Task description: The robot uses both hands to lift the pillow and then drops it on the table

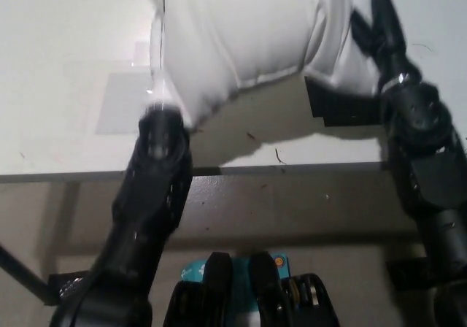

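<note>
The worktop (66, 64) is seen as a pale, flat surface that fills the upper part of the head view; its front edge runs across the frame just below the middle, and a darker floor area is seen beneath that edge. A faint rectangular patch (124, 104) of slightly greyer tone is marked on the worktop at left of centre.

The white pillow (241, 28) is located at the top centre of the view, raised clear of the worktop. Its lower seam is seen as a curved edge, and a broad shadow (241, 133) is cast on the worktop directly below it. The pillow's upper part is cut off by the frame.

The pillow is flanked by both arms. The left arm (153, 188) rises from the lower left, and the white left hand (159, 57) is pressed against the pillow's left side; the hand is blurred and merges with the fabric, so the state of its fingers cannot be told. The black right arm (430, 174) rises from the lower right, and the black right hand (383, 31) is set against the pillow's right side, where the fabric is bunched around it. Whether its fingers are clamped on the fabric or merely pressed against it cannot be told.

A small dark rectangular object (339, 104) is seen on the worktop just below the pillow's right corner, beside the right arm.
</note>
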`<state>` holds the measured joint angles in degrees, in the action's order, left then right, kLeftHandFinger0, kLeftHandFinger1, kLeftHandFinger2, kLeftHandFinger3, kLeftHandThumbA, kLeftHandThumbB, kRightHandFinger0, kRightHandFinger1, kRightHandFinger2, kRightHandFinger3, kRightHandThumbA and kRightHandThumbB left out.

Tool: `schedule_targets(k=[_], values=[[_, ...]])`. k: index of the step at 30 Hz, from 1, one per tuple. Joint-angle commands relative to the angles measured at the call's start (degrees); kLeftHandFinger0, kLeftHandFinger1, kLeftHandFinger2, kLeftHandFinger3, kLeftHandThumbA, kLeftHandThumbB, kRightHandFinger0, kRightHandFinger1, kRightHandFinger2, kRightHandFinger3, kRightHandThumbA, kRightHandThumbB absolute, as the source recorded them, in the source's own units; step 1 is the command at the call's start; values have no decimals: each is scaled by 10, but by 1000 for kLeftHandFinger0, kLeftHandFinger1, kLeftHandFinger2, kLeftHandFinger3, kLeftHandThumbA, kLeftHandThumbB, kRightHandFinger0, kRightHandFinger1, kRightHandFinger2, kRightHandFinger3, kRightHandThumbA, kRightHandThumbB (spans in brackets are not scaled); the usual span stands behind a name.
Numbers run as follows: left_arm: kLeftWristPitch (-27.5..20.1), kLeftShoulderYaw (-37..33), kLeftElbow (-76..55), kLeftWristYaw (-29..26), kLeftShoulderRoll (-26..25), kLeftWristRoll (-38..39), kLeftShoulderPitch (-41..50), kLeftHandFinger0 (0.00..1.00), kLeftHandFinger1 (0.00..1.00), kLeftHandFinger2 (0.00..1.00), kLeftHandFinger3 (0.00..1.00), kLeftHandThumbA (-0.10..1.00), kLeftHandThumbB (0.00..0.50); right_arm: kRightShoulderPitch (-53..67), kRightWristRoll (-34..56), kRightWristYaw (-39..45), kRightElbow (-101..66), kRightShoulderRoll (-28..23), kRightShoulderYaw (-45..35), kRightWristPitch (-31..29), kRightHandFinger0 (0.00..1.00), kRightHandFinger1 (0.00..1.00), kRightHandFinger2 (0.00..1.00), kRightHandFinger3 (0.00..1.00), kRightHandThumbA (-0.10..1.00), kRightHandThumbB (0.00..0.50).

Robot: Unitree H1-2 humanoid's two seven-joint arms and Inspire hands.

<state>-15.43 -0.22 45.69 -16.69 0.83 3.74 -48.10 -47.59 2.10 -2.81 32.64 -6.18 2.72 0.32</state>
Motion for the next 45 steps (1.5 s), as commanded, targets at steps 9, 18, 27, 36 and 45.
schedule_targets(k=[9,18,27,36,45], values=[[-70,-30,42,54,6,-25,56,1000,1000,1000,1000,1000,115,64,-26,41,49,32,46,-69,1000,1000,1000,1000,1000,433],[-82,-33,39,52,0,-31,64,1000,1000,1000,1000,1000,68,67,-35,35,78,34,51,-86,1000,1000,1000,1000,1000,419],[-114,-34,16,43,-25,-39,79,1000,1000,1000,1000,1000,111,79,-38,40,34,9,45,-90,1000,1000,1000,1000,1000,393],[-115,-38,-155,-59,-121,-144,141,1000,1000,1000,1000,1000,78,130,-76,27,-148,-93,17,-72,1000,1000,1000,1000,1000,356],[-107,23,-334,24,-186,-57,210,1000,1000,1000,1000,1000,160,225,-70,36,-345,-192,-44,-43,1000,1000,1000,1000,1000,281]])
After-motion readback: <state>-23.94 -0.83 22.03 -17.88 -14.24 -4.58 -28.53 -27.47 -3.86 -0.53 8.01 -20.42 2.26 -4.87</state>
